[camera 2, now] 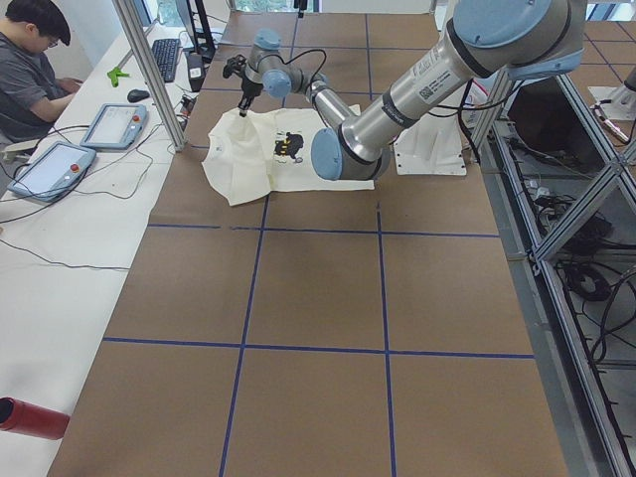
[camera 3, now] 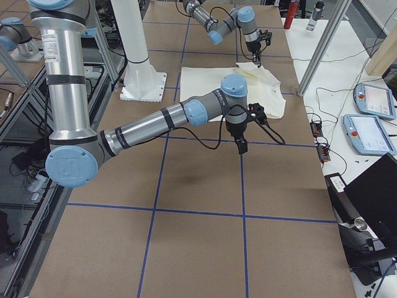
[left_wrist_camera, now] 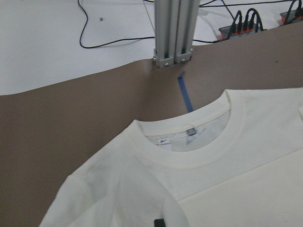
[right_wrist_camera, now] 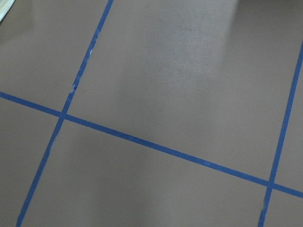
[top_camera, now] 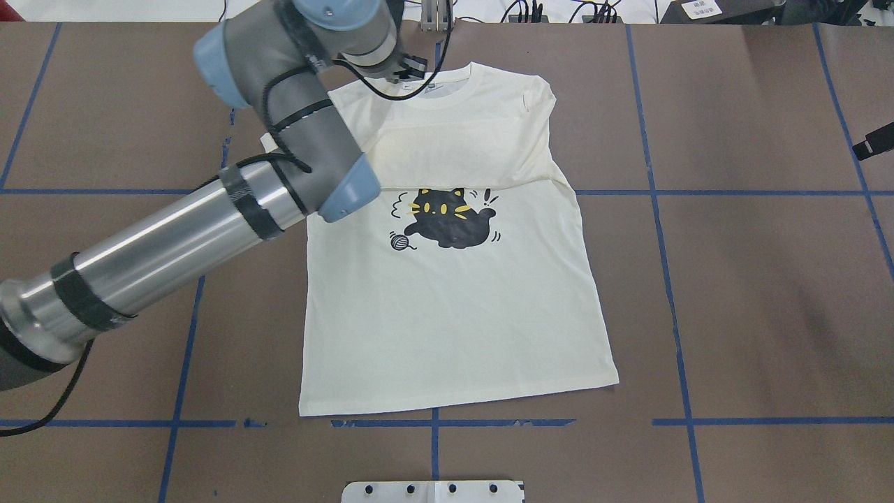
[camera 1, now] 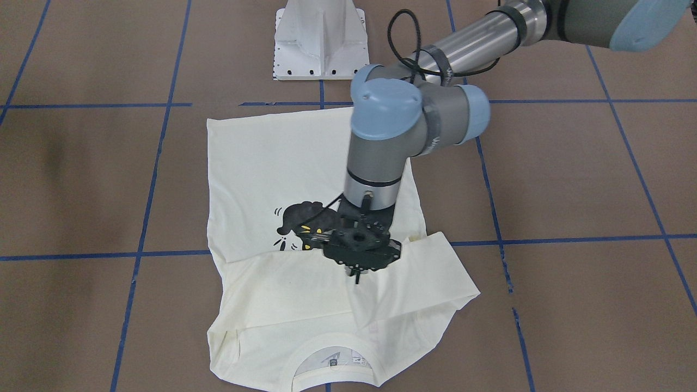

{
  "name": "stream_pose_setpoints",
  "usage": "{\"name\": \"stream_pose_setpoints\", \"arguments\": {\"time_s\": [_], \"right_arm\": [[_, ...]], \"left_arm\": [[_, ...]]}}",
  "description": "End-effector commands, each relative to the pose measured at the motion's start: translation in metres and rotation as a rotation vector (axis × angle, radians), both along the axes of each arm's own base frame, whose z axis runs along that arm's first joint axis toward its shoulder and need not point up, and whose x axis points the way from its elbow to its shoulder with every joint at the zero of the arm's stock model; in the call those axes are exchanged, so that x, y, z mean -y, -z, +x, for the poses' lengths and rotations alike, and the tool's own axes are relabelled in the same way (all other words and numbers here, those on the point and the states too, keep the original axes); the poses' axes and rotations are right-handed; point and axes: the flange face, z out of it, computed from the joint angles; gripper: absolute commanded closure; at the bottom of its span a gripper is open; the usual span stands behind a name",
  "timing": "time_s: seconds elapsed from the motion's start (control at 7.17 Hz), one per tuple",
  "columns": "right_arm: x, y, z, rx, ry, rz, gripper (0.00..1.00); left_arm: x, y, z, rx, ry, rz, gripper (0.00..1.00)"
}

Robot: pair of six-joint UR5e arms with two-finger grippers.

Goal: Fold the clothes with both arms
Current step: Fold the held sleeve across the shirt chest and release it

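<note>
Holding a sleeve up over the shirt [camera 1: 261, 163], left arm [camera 1: 381, 141], wrist straight down; fingers nearly closed.

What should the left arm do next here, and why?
Probably lay the sleeve down across the chest with the left gripper, then let go. The sleeve is only partway through its fold, and the gripper holds it up over the shirt. Its jaws are nearly closed on the cloth.

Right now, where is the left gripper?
In the front-facing view the left gripper points down over the upper chest of the shirt, between the cat print and the collar.
</note>
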Motion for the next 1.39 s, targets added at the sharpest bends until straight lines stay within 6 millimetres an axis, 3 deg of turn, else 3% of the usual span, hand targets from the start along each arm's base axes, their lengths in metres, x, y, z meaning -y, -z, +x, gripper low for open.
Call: {"name": "stream_pose_setpoints", "arguments": {"time_s": [0.0,0.14,0.28,0.42,0.56,0.7,0.98,1.25], "right_arm": [[0.000,0.000,0.003,0.001,-0.006,-0.002,0.00],[0.000,-0.001,0.003,0.000,-0.005,-0.001,0.00],[0.000,0.000,0.002,0.001,-0.004,0.000,0.00],[0.000,0.000,0.003,0.000,-0.007,0.000,0.00],[0.000,0.000,0.003,0.001,-0.006,0.000,0.00],[0.001,0.000,0.003,0.000,-0.005,0.000,0.00],[0.002,0.002,0.002,0.005,-0.003,0.004,0.00],[0.008,0.014,-0.004,0.019,-0.010,0.006,0.00]], "left_arm": [[-0.057,0.018,0.077,-0.048,0.001,0.090,1.00],[-0.075,0.013,0.098,-0.084,-0.023,0.117,1.00],[-0.083,0.012,0.107,-0.102,-0.036,0.130,1.00],[-0.083,0.013,0.107,-0.109,-0.037,0.133,0.85],[-0.084,0.015,0.107,-0.135,-0.035,0.143,0.50],[-0.084,0.018,0.106,-0.154,-0.032,0.150,0.01],[-0.081,0.029,0.097,-0.189,-0.017,0.116,0.00],[-0.050,0.018,0.051,-0.158,-0.106,0.028,0.00]]}}
